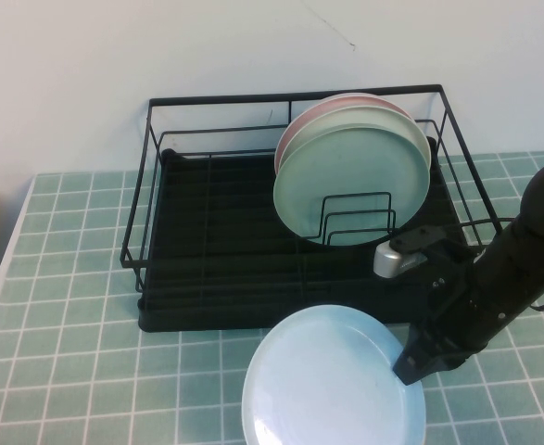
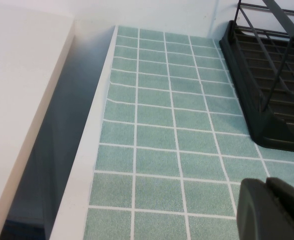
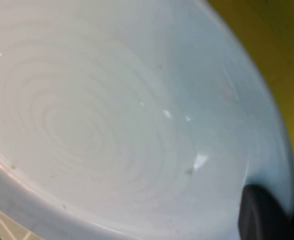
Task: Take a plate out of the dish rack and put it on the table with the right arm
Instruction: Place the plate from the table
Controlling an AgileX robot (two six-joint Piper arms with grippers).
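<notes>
- High view: the right arm [image 1: 517, 250] reaches in from the right, its right gripper [image 1: 414, 363] clamped on the right rim of the plate [image 1: 332, 382], jaws closed tight on that edge.
- The light blue plate sits out in front of the dish rack [image 1: 216, 250], over the table [image 1: 68, 306] near the front edge; whether it rests on the tiles or is just above them, I cannot tell.
- Back in the rack, a pale mint-green plate [image 1: 350, 181] stands upright in the wire dividers with a pink plate [image 1: 322, 109] right behind it.
- Left wrist view: green tiles, the table's white edge, a corner of the black rack, and a dark piece of the left gripper [image 2: 272, 210] low in the right corner; that claw is clenched.
- Right wrist view: the plate's pale blue face fills nearly everything, and one dark fingertip [image 3: 267, 215] presses on its rim.
</notes>
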